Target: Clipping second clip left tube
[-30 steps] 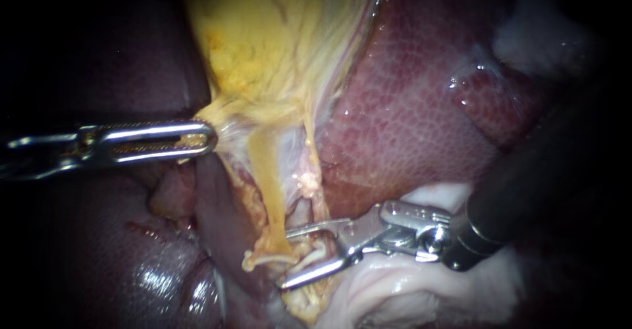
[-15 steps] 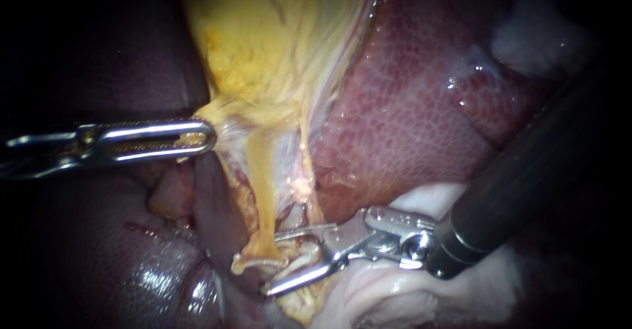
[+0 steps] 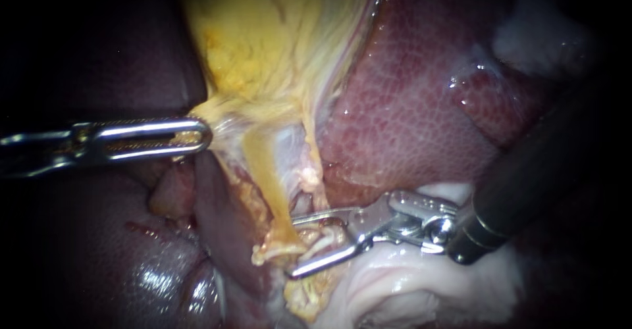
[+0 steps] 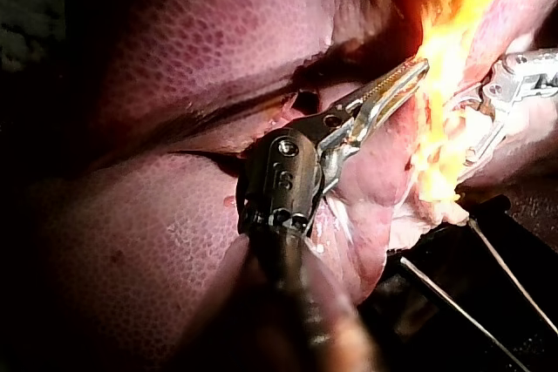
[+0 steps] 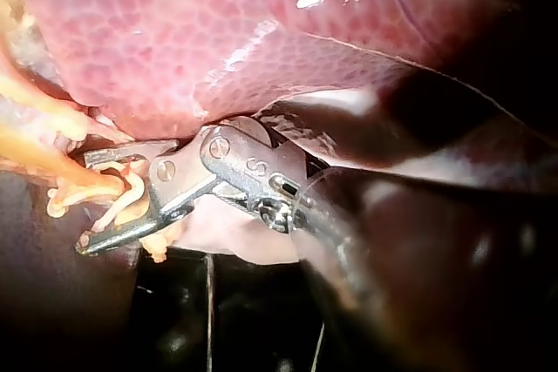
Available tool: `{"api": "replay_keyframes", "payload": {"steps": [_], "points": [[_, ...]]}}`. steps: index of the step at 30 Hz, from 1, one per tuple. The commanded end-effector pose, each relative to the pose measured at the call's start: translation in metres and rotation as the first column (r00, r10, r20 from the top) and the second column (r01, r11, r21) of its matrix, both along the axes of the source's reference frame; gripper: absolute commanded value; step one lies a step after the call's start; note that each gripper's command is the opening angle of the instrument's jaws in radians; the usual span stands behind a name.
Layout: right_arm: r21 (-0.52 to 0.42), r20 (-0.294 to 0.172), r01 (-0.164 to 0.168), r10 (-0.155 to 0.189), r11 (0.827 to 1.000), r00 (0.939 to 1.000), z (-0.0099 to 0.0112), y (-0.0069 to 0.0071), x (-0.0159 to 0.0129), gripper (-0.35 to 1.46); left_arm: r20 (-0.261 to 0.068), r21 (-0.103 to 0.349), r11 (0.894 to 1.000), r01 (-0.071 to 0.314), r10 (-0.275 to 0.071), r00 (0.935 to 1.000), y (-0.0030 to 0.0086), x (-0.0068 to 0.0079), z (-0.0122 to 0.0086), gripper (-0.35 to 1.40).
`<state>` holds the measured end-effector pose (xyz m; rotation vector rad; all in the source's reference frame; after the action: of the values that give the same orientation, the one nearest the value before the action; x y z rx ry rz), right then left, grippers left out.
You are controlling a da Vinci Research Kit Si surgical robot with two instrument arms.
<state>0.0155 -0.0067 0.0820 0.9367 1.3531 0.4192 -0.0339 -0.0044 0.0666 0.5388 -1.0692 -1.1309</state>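
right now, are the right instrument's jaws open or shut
Open: a wide gap shows between the jaws of the right instrument, with a pale, open clip lying in it.

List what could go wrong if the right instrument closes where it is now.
1. The open jaws of the right instrument straddle loose pale strands beside the left tube, so closing may catch the strands and miss the tube.
2. The left instrument, shut on the gallbladder, holds that tube stretched; more pull could tear it.
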Motion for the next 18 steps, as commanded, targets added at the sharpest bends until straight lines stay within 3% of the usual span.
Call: {"api": "replay_keyframes", "payload": {"steps": [1,18], "points": [[-0.003,0.009,0.001,-0.001,1.0,1.0,0.0002,0.0,-0.0001,0.55,0.0,0.0,1.0,0.0,0.0,1.0,0.0,0.0,-0.0001,-0.35],[-0.014,0.057,-0.024,0.024,1.0,0.9981,0.0009,0.0006,0.0007,0.56,-0.002,0.0,1.0,0.003,-0.003,1.0,-0.0003,-0.0003,-0.0006,-0.35]]}}
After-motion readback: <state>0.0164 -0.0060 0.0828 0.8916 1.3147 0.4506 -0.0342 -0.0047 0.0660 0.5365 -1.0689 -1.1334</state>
